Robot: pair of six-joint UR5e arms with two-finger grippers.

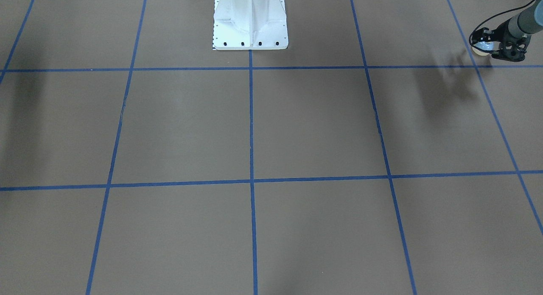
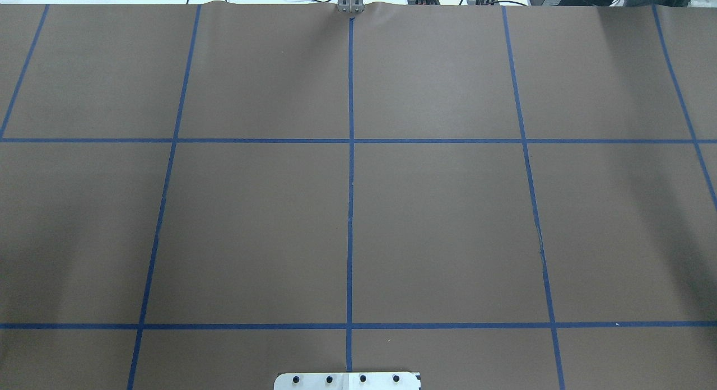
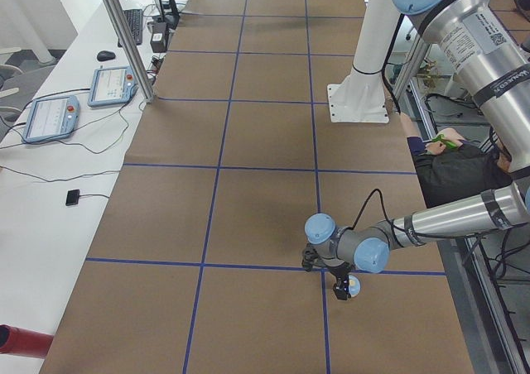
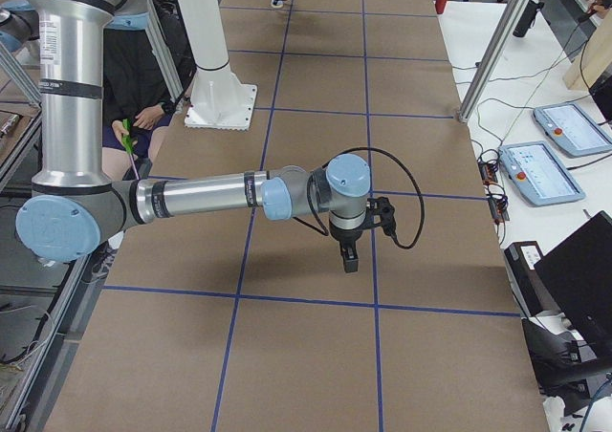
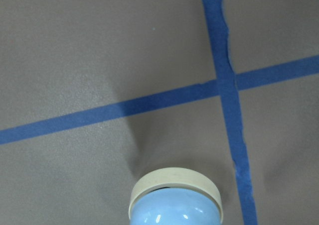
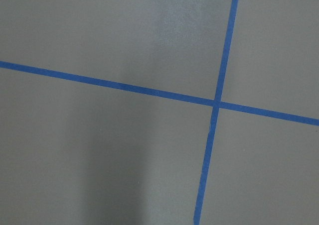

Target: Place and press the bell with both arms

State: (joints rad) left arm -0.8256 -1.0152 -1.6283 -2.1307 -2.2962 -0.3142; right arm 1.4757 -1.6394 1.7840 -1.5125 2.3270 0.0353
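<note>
The bell (image 1: pixel 481 48) has a light-blue dome and a cream base. It sits between the fingers of my left gripper (image 1: pixel 488 44), at the table's end on my left and near my own edge. The gripper is open around it and does not hold it. The left wrist view shows the bell (image 5: pixel 174 201) at the bottom edge, beside a blue tape crossing. The exterior left view shows this gripper (image 3: pixel 340 285) with the bell (image 3: pixel 354 286) at its tip. My right gripper (image 4: pixel 351 260) hangs over the table, fingers pointing down. I cannot tell whether it is open or shut.
The white pedestal (image 1: pixel 250 21) stands bolted at mid-table on my side. Brown paper with a blue tape grid (image 2: pixel 350 154) covers the table. A seated person (image 3: pixel 451 163) is behind the pedestal. Tablets (image 3: pixel 50 117) lie on the side bench.
</note>
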